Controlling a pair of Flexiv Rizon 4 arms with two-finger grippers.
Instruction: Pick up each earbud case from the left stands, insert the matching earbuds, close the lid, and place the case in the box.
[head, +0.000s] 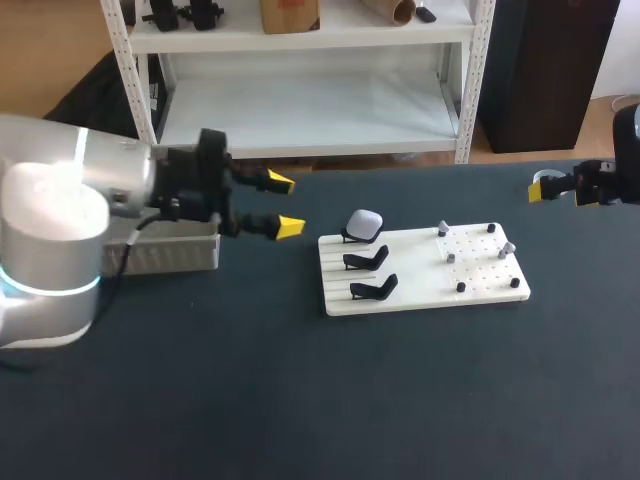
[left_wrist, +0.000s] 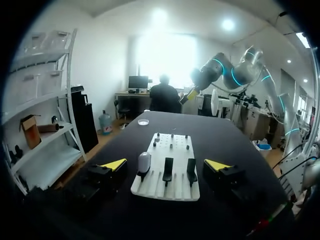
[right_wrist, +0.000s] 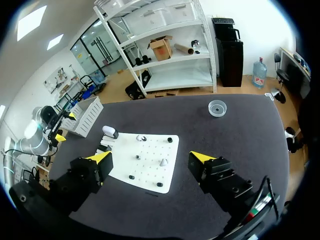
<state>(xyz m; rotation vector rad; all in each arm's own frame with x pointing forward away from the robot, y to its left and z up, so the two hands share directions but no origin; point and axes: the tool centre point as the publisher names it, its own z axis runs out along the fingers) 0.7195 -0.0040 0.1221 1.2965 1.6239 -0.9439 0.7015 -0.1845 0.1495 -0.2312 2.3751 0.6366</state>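
Note:
A white earbud case (head: 364, 222) sits on the rearmost of three black stands at the left end of a white board (head: 420, 297); the other two stands (head: 367, 260) are bare. Small grey and black earbuds (head: 508, 247) stand on the board's pegged right half. My left gripper (head: 285, 205) hovers open left of the board; from its wrist, the case (left_wrist: 144, 162) is ahead between its fingers (left_wrist: 114, 164). My right gripper (right_wrist: 151, 159) hangs open high over the table's right side, the board (right_wrist: 150, 170) and case (right_wrist: 110, 132) off to its left. The box (head: 170, 250) stands at far left.
A small clear dish (right_wrist: 217, 107) lies on the dark table beyond the board's earbud end. My left arm (head: 60, 230) fills the table's left side above the box. Bare dark tabletop (head: 350, 400) spreads in front of the board.

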